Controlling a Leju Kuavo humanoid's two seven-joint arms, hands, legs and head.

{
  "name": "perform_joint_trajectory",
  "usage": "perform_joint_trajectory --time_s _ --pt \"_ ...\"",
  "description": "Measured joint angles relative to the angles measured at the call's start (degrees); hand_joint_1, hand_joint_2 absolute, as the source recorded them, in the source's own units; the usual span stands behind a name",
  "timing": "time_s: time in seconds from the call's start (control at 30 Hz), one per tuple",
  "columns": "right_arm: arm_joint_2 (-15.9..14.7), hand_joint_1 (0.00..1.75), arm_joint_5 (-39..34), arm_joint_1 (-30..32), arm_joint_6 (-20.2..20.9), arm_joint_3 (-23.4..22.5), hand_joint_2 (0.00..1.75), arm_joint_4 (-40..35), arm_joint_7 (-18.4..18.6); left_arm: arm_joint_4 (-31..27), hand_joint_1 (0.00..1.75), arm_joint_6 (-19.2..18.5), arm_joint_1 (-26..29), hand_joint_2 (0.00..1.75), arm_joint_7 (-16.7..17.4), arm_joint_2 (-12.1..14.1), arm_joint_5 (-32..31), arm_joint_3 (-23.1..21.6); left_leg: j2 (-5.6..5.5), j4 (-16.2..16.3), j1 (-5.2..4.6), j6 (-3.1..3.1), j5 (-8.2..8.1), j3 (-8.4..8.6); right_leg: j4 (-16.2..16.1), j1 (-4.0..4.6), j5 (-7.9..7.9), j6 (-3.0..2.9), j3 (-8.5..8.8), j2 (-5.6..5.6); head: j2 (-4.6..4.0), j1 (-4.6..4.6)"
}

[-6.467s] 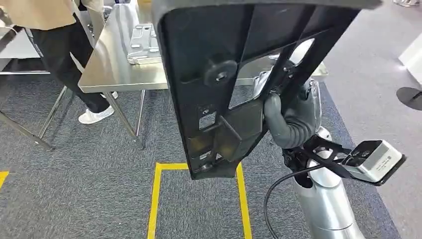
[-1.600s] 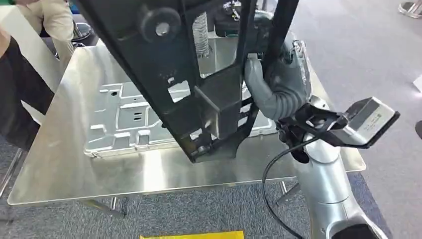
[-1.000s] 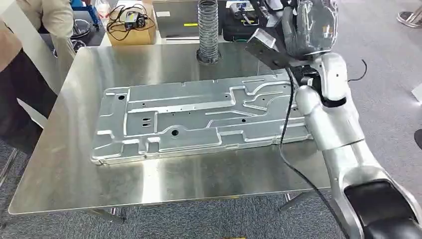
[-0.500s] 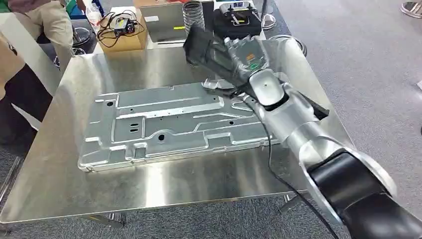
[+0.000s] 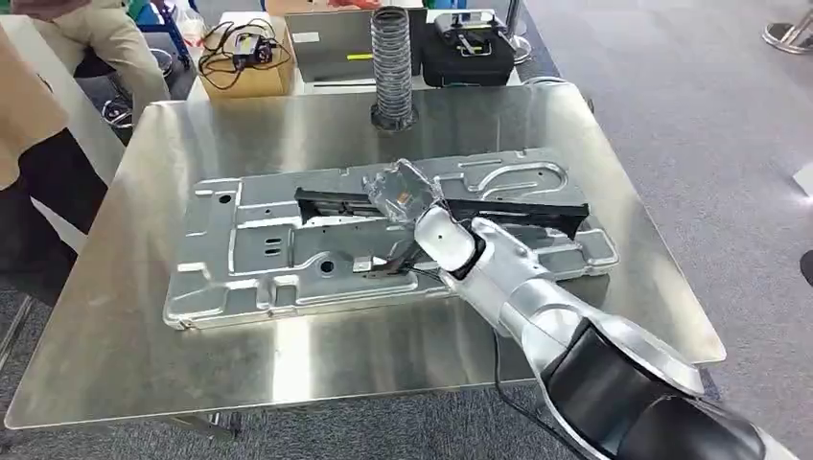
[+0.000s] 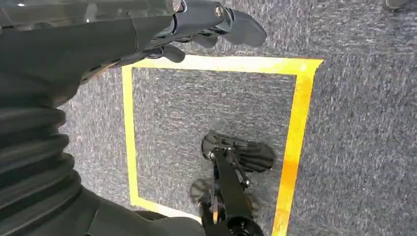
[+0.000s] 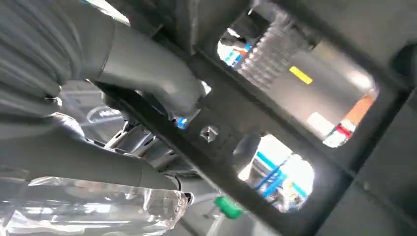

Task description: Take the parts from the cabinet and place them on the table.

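The steel bench (image 5: 144,355) takes up most of the head view, its top shiny and bare near the front edge. Lying flat across its middle is a large silver stamped panel (image 5: 259,259), long side running left to right, with raised ribs and small holes. On top of the panel lies the black frame (image 5: 518,203), a long dark part stretching from the panel's centre toward its right end, resting on the panel rather than on the bare bench. The right arm (image 5: 537,297) reaches in from the lower right over the bench front, and the right hand (image 5: 401,192), wrapped in a clear plastic cover, sits on the frame near its left half. In the right wrist view the thick grey thumb (image 7: 147,73) curls over a black bar of the frame (image 7: 236,142) and the fingers close beneath it, so this hand grips the frame. The left hand (image 6: 196,24) hangs low over grey carpet (image 6: 354,147) marked with a yellow tape square (image 6: 295,123); its dark fingers are loosely bent and apart, with nothing in them. At the far edge of the bench a grey ribbed hose (image 5: 391,67) stands upright. Behind it are a cardboard box (image 5: 244,67) with cables on top and a black case (image 5: 465,48). A person (image 5: 48,105) stands at the bench's left side, partly cut off.
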Motion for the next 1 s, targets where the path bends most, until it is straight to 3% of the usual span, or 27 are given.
perform_joint_trajectory --time_s 0.03,0.07,0.13,0.17,0.23,0.27,0.33,0.4,0.43,0.47,0.5,0.53,0.57,0.63,0.67,0.7,0.8,0.83,0.87,0.9,0.97,1.0 --pt "0.2 1.75 0.0 0.2 0.0 0.4 1.75 0.1 0.0 0.0 0.00 0.1 0.0 1.75 -0.3 0.0 0.0 0.0 0.00 0.0 0.01 -0.02 0.00 0.03 -0.9 -0.17 1.11 0.03 0.44 -0.01 0.02 0.00" --pt "0.4 1.75 0.0 0.2 0.1 0.8 1.75 0.3 0.0 0.0 0.00 0.2 0.1 1.75 -0.7 0.0 0.0 0.0 -0.02 0.1 0.01 -0.06 0.01 0.03 -4.2 -0.32 3.08 -0.01 2.06 -0.02 0.00 -0.02" --pt "0.9 1.75 0.0 0.1 0.2 1.2 1.75 0.4 0.0 0.0 0.00 0.3 0.0 1.75 -1.9 -0.1 -0.1 -0.2 -0.05 0.3 0.01 -0.32 -0.08 0.07 -15.5 -0.37 7.79 -0.42 8.09 -0.08 0.00 0.00" --pt "1.1 1.75 0.0 0.1 0.2 1.4 1.75 0.4 0.0 0.0 0.00 0.3 0.0 1.75 -2.4 -0.1 -0.1 -0.2 -0.08 0.5 -0.20 -0.70 -0.14 -0.09 -18.5 -0.26 7.44 -0.66 9.35 -0.14 0.00 -0.04" --pt "1.5 1.75 0.0 0.1 0.2 1.7 1.75 0.6 -0.1 0.0 0.00 0.3 0.0 1.75 -2.7 -0.1 -0.1 -0.3 -0.15 0.5 -0.20 -1.47 -0.04 -0.17 -18.5 0.13 7.81 -0.97 9.23 -0.06 0.00 -0.09" --pt "1.5 0.00 0.0 0.2 0.2 1.8 0.00 0.7 -0.1 0.0 0.00 0.3 0.0 1.75 -3.0 -0.1 -0.1 -0.3 -0.15 0.3 -0.11 -1.82 0.10 -0.13 -18.4 0.27 7.86 -1.31 9.19 -0.02 0.00 -0.11" --pt "1.7 0.00 -0.1 0.1 0.2 2.0 0.00 0.8 0.0 0.0 0.00 0.1 0.1 1.75 -3.6 -0.1 -0.2 -0.5 -0.17 0.4 0.20 -2.47 -0.19 -0.24 -19.5 -0.18 8.57 -2.24 9.72 -0.14 0.02 -0.11" --pt "1.7 0.00 -0.4 0.0 0.1 2.0 0.00 0.9 0.1 0.0 0.00 -0.1 0.1 1.75 -3.7 -0.2 -0.3 -0.7 -0.17 6.0 0.21 -2.77 -3.92 -2.48 -19.7 -0.05 8.71 -2.64 9.79 -0.22 0.02 -0.28" --pt "1.7 0.00 -0.6 0.1 0.0 2.0 0.00 0.9 0.1 0.0 0.00 -0.1 0.1 0.00 -3.7 -0.1 -0.4 -0.8 -0.17 10.7 0.24 -2.94 -6.16 -4.60 -19.7 0.05 8.66 -2.73 9.78 -0.21 0.00 -0.22" --pt "1.7 0.00 -0.9 0.1 -0.1 2.0 0.00 0.9 0.2 0.0 0.00 -0.1 0.2 0.00 -3.7 -0.1 -0.6 -0.8 -0.17 15.5 0.24 -3.10 -8.05 -6.78 -19.7 0.15 8.63 -2.79 9.75 -0.21 0.00 -0.22" --pt "1.7 0.00 -1.0 0.1 -0.2 2.0 0.00 1.0 0.3 0.0 0.00 -0.1 0.3 0.00 -3.7 -0.1 -0.7 -0.9 -0.17 18.5 0.24 -3.17 -8.70 -8.16 -19.7 0.19 8.61 -2.81 9.79 -0.18 0.00 -0.26" --pt "1.7 0.00 -1.2 0.1 -0.4 1.9 0.00 1.0 0.3 0.0 0.00 -0.1 0.3 0.00 -3.7 -0.1 -0.7 -0.9 -0.16 18.3 0.24 -3.14 -7.89 -8.09 -19.7 0.20 8.59 -2.83 9.90 -0.11 0.00 -0.17" --pt "1.7 0.00 -1.5 0.1 -0.7 1.7 0.00 1.0 0.3 0.0 0.00 -0.1 0.3 0.00 -3.7 -0.1 -0.9 -0.9 -0.16 15.2 0.24 -3.08 -5.84 -6.50 -19.6 0.20 8.54 -2.78 10.05 -0.06 0.00 -0.28" --pt "1.7 0.00 -3.1 0.3 -1.2 0.9 0.00 1.2 0.2 0.0 0.00 0.0 0.2 0.00 -3.5 0.0 -0.9 -1.1 -0.14 4.6 0.26 -2.76 -0.95 -1.11 -19.5 0.20 8.35 -2.53 10.28 0.01 0.00 -0.20" --pt "1.7 0.00 -4.5 0.2 -1.7 0.2 0.00 1.2 0.0 0.0 0.00 0.1 0.2 0.00 -3.3 0.0 -1.0 -1.1 -0.15 0.4 0.25 -2.49 -0.78 0.81 -19.3 0.27 8.22 -2.31 10.20 0.03 0.00 -0.26" --pt "1.7 0.00 -6.0 0.2 -2.4 -0.7 0.00 1.2 -0.4 0.0 0.00 0.2 0.1 0.00 -3.2 0.0 -1.0 -1.1 -0.23 0.1 -0.11 -2.07 -0.74 1.03 -19.1 0.61 8.19 -2.03 10.00 0.16 0.00 -0.17" --pt "1.7 0.00 -14.2 0.4 -4.3 -4.9 0.00 0.8 -4.7 0.0 0.00 0.2 0.1 0.00 -3.1 0.0 -0.9 -1.1 -0.34 0.3 -0.28 -1.36 -0.64 0.70 -19.4 0.44 8.36 -1.09 9.93 0.10 0.00 -0.13" --pt "1.7 0.00 -17.2 0.5 -4.3 -6.7 0.00 0.5 -6.2 0.0 0.00 0.2 0.1 0.00 -3.1 0.0 -0.9 -1.1 -0.25 -0.3 0.36 -0.85 -0.29 0.90 -19.2 0.69 8.06 -0.76 9.81 0.08 0.02 -0.22" --pt "1.7 0.00 -20.4 0.5 -4.1 -8.7 0.00 0.2 -7.7 0.0 0.00 0.2 0.0 0.00 -3.0 -0.1 -0.9 -1.1 -0.26 -0.3 0.36 -0.67 -0.18 0.91 -18.1 0.56 7.17 -0.46 9.38 0.03 0.00 -0.08" --pt "1.8 0.00 -25.9 0.5 -3.1 -11.5 0.00 -0.3 -10.3 0.0 0.00 0.2 -0.1 0.00 -3.0 -0.1 -0.9 -1.1 -0.24 -0.3 0.37 -0.30 -0.18 0.82 -14.6 0.43 4.91 -0.21 7.73 0.01 0.02 0.29" --pt "2.3 0.00 -38.8 1.2 2.3 -18.5 0.00 -1.5 -16.4 0.0 0.00 0.2 -0.1 0.00 -2.9 -0.1 -0.7 -1.1 -0.19 -0.3 0.30 -0.20 -0.25 0.77 -4.5 0.16 0.49 0.20 2.89 0.00 0.00 0.26" --pt "2.5 0.00 -44.0 1.5 5.1 -22.0 0.00 -2.1 -18.5 0.0 0.00 0.2 -0.1 0.00 -2.9 -0.1 -0.7 -1.1 -0.21 -0.3 0.30 -0.19 -0.26 0.77 -1.0 0.08 -0.31 0.31 1.14 -0.01 0.00 0.29"
